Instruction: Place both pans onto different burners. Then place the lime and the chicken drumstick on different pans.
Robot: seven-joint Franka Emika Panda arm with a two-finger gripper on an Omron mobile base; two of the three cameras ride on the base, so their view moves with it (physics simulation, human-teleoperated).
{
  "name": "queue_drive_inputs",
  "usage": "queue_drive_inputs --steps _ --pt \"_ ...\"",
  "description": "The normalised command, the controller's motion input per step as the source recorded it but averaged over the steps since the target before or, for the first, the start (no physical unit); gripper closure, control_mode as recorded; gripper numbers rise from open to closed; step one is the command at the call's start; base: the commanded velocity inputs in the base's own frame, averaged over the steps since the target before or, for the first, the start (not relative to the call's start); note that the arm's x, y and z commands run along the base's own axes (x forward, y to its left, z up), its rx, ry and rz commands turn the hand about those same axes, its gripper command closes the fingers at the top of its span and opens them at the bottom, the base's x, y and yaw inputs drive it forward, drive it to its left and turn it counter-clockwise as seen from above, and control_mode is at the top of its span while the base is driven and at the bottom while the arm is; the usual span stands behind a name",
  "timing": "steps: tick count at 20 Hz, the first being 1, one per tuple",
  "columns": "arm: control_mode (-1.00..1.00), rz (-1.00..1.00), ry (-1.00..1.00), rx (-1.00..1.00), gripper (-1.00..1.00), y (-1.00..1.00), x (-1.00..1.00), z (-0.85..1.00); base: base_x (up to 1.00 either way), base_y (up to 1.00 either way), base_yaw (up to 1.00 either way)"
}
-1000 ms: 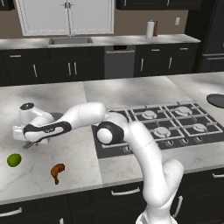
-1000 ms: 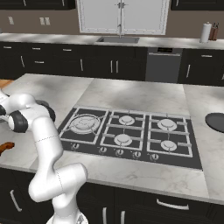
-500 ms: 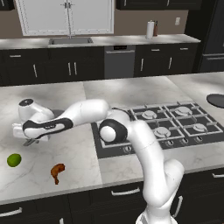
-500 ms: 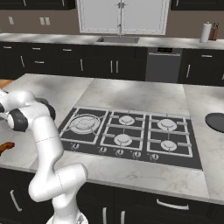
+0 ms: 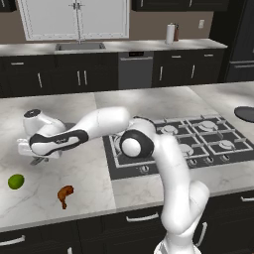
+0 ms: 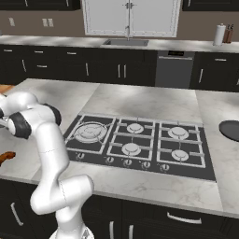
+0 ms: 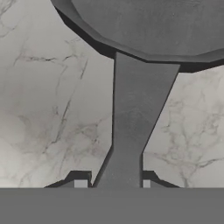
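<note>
In the hand view the mid-grey pan (image 7: 153, 26) fills the top, and its long handle (image 7: 131, 109) runs down between my fingertips. My gripper (image 7: 111, 183) is shut on that handle, low over the marble. In the left base view the gripper (image 5: 37, 158) is at the counter's left, and the arm hides most of the pan. The lime (image 5: 16, 181) and the chicken drumstick (image 5: 64, 193) lie in front of it, near the counter's front edge. The darker pan (image 5: 245, 113) sits on the counter to the right of the burners (image 5: 198, 135). The largest ring (image 6: 91, 131) is at the cooktop's left.
The black cooktop (image 6: 140, 142) with light grey grates fills the island's middle. Marble counter (image 5: 84, 173) lies between it and the gripper. A sink (image 5: 79, 46) and a paper towel roll (image 5: 171, 33) stand on the back counter.
The gripper stays shut on the pan's handle. The arm's elbow has shifted slightly to the right; the gripper and the pan it holds have also moved slightly.
</note>
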Motion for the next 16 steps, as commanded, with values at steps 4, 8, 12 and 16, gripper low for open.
queue_drive_inputs --steps 4,8,12,16 --pt "-1.00 -0.01 0.00 0.00 1.00 -0.13 -0.04 0.10 0.00 0.00 0.00" --pt "-1.00 0.00 0.00 0.00 1.00 -0.19 -0.01 0.11 0.00 0.00 0.00" --pt "-1.00 0.00 0.00 0.00 1.00 -0.21 -0.08 0.04 0.00 0.00 0.00" --pt "-1.00 0.00 0.00 0.00 1.00 -0.27 -0.20 0.00 0.00 0.00 0.00"
